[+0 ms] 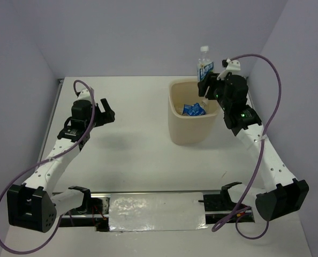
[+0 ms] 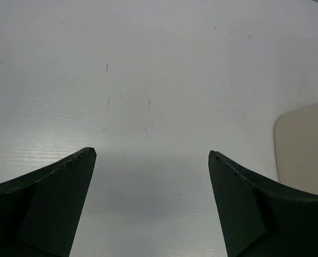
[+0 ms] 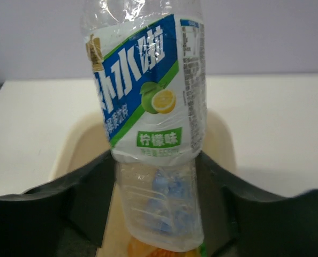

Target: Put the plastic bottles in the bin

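White table (image 1: 137, 155) and pale lilac walls are all that surrounds the work, and from above I see no other bottle standing on that surface, so I judge this one to be the last. My right gripper (image 1: 208, 88) is opening around the lower body of a blue-labelled bottle (image 1: 204, 63), upright in the air above the far right corner of the bin (image 1: 187, 131). On my right wrist camera my fingers (image 3: 92, 203) are on either side of the bottle's clear ribbed base, and below it lies the bin's cream interior with something orange (image 3: 148, 250) at the bottom. The top view shows a crumpled blue-labelled bottle in the bin (image 1: 193, 110). The step in hand is the release. I am letting go here, with no need to carry the bottle inward, since its base hangs over the bin's interior and it can drop inside. My left gripper (image 1: 106, 111) hangs wide open and empty over bare table, well left of the bin.
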Controlling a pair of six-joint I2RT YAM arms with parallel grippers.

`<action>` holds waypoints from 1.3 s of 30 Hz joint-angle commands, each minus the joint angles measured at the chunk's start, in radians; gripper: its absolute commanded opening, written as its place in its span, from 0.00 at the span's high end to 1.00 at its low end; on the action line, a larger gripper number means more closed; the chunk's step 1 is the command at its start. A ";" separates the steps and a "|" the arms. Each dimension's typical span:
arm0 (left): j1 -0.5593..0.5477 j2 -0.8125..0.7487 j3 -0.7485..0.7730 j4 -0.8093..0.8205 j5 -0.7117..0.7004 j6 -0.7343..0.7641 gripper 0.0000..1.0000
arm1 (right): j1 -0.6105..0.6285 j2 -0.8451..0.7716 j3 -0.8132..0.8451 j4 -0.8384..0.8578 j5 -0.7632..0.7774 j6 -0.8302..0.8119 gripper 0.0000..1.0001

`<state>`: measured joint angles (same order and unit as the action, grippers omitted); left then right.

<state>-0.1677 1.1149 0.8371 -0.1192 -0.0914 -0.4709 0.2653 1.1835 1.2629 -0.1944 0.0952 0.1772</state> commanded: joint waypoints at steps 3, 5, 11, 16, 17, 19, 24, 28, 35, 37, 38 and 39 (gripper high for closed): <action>0.004 -0.029 -0.003 0.012 -0.030 -0.006 0.01 | 0.037 -0.044 -0.091 -0.075 -0.078 0.088 0.15; 0.004 -0.033 -0.003 0.012 -0.025 -0.011 0.01 | 0.041 -0.050 -0.082 -0.082 -0.089 0.079 0.00; 0.004 -0.050 0.008 0.001 -0.033 -0.011 0.01 | 0.041 -0.067 0.046 -0.148 -0.048 0.068 0.00; 0.004 -0.084 0.033 -0.037 -0.090 0.005 0.01 | 0.017 -0.094 0.107 -0.206 0.076 0.099 0.00; 0.005 -0.095 0.034 -0.042 -0.106 0.005 0.01 | -0.033 -0.094 0.118 -0.249 0.104 0.114 0.00; 0.004 -0.105 0.034 -0.043 -0.111 0.009 0.01 | -0.118 -0.097 0.107 -0.284 0.097 0.174 0.00; 0.004 -0.122 0.014 -0.017 -0.131 0.014 0.01 | -0.310 -0.202 -0.104 -0.278 0.194 0.284 0.00; 0.005 -0.101 0.007 -0.001 -0.143 0.012 0.01 | -0.310 -0.307 -0.343 -0.194 0.271 0.337 0.00; 0.005 -0.108 -0.023 0.023 -0.169 -0.002 0.01 | -0.310 -0.420 -0.638 -0.018 0.251 0.404 0.00; 0.005 -0.133 -0.033 0.029 -0.185 0.003 0.01 | -0.311 -0.436 -0.654 -0.016 0.264 0.398 0.00; 0.005 -0.141 -0.035 0.027 -0.189 0.006 0.01 | -0.310 -0.438 -0.654 -0.019 0.271 0.377 0.00; 0.005 -0.150 -0.038 0.029 -0.194 0.009 0.01 | -0.311 -0.441 -0.649 -0.025 0.278 0.364 0.00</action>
<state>-0.1677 1.0103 0.8040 -0.1425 -0.2501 -0.4736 -0.0460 0.7765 0.5980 -0.3325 0.3305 0.5518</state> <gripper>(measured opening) 0.993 0.997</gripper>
